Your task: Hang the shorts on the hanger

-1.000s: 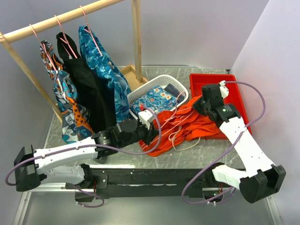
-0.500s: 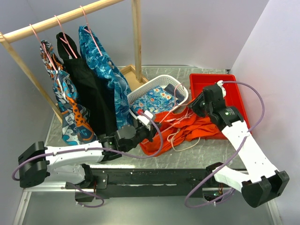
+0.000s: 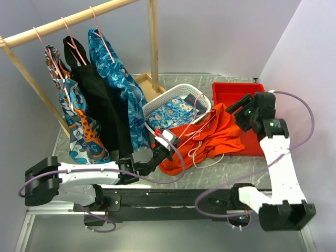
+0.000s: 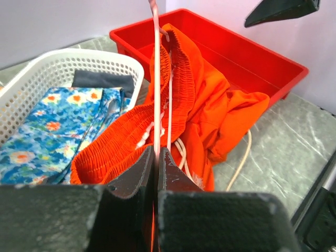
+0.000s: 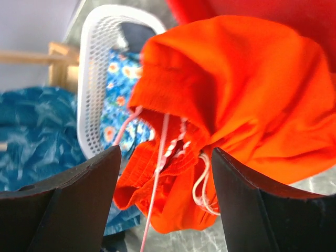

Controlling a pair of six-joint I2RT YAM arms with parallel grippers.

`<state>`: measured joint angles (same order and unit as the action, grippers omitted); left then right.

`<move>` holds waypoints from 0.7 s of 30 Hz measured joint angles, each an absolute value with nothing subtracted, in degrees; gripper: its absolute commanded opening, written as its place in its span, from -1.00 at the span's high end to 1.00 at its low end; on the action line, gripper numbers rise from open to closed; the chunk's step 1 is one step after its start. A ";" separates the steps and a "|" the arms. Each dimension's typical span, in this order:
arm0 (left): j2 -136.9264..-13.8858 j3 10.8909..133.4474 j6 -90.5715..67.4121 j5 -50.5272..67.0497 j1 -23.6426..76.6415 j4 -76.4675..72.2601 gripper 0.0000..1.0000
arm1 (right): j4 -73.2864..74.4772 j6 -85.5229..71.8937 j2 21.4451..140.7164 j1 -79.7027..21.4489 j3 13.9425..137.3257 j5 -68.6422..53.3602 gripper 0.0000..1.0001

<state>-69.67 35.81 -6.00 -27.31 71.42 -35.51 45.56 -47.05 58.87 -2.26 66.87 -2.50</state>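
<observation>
Left end effector [image 4: 156,160] pinches the thin pink wire hanger [image 4: 156,79] tight. Right end effector [image 3: 242,111] hangs open. Bright orange fabric shorts [image 3: 212,137] lie on the grey desk [image 3: 252,168], beside the red plastic tray [image 3: 236,93].

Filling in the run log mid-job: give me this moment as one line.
left gripper: shut on hanger | right gripper: open, holding nothing | shorts: waistband over hanger wire
</observation>
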 measured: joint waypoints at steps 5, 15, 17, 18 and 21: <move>-73.25 35.57 -2.52 -29.10 72.34 -40.60 0.98 | 46.15 -46.59 66.52 3.99 70.30 -7.62 -0.47; -82.11 36.58 6.90 -33.45 76.73 -49.56 0.98 | 45.17 -49.63 81.06 4.93 74.17 -11.11 -0.45; -83.53 37.52 8.60 -34.20 77.19 -50.52 0.98 | 45.10 -50.09 83.26 4.93 75.96 -11.11 -0.43; -84.14 37.93 9.39 -34.46 77.45 -51.00 0.98 | 45.04 -50.17 84.20 4.93 76.88 -11.09 -0.43; -85.54 38.70 11.14 -35.07 78.02 -52.34 0.98 | 44.95 -50.30 86.28 4.84 78.70 -10.94 -0.40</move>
<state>-85.54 38.70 11.14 -35.07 78.02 -52.34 44.95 -50.30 86.28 4.84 78.70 -10.94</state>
